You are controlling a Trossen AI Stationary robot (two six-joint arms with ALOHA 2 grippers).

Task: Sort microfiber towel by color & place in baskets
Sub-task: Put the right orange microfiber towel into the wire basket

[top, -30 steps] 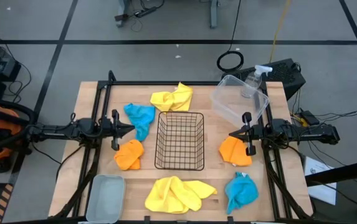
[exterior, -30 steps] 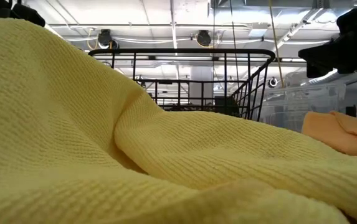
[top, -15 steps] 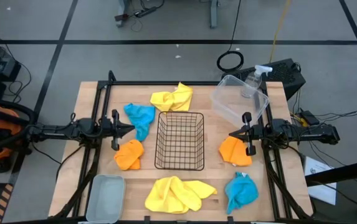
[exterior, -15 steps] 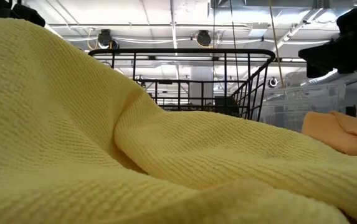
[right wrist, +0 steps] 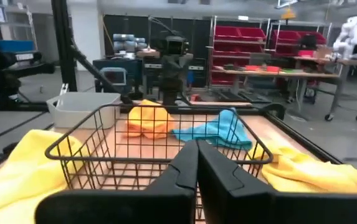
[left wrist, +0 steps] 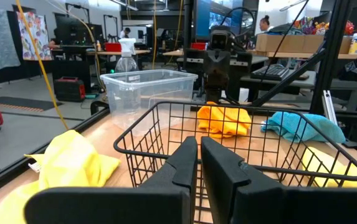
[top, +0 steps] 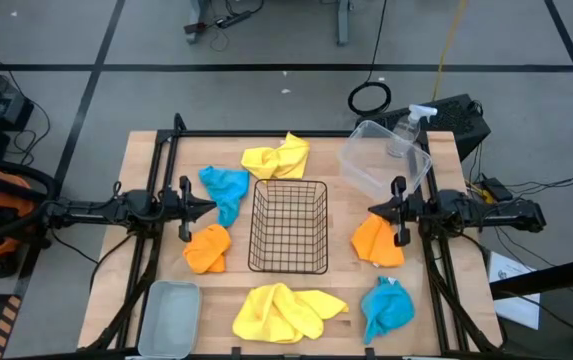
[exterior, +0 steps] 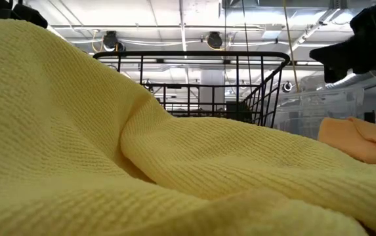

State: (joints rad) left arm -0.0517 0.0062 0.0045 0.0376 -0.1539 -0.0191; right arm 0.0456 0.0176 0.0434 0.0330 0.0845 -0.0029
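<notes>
In the high view the black wire basket (top: 288, 226) stands mid-table. The clear tub (top: 384, 160) is at the far right and the grey-blue tray (top: 171, 318) at the near left. Yellow towels lie beyond the basket (top: 278, 157) and in front of it (top: 286, 310). Orange towels lie to its left (top: 207, 248) and right (top: 378, 242). One teal towel lies at the far left (top: 226, 188), the other at the near right (top: 387, 308). My left gripper (top: 209, 207) (left wrist: 199, 162) is shut, hovering between the left teal and orange towels. My right gripper (top: 371, 211) (right wrist: 197, 163) is shut, over the right orange towel's far edge.
A clear spray bottle (top: 406, 135) stands behind the tub at the table's far right. A black frame rail (top: 266, 133) runs along the far edge. The near yellow towel (exterior: 142, 164) fills most of the low view. Bare wood shows between the basket and the towels.
My right gripper has shifted a little toward the table's far edge, still shut. The towels, the baskets and my left gripper have kept still.
</notes>
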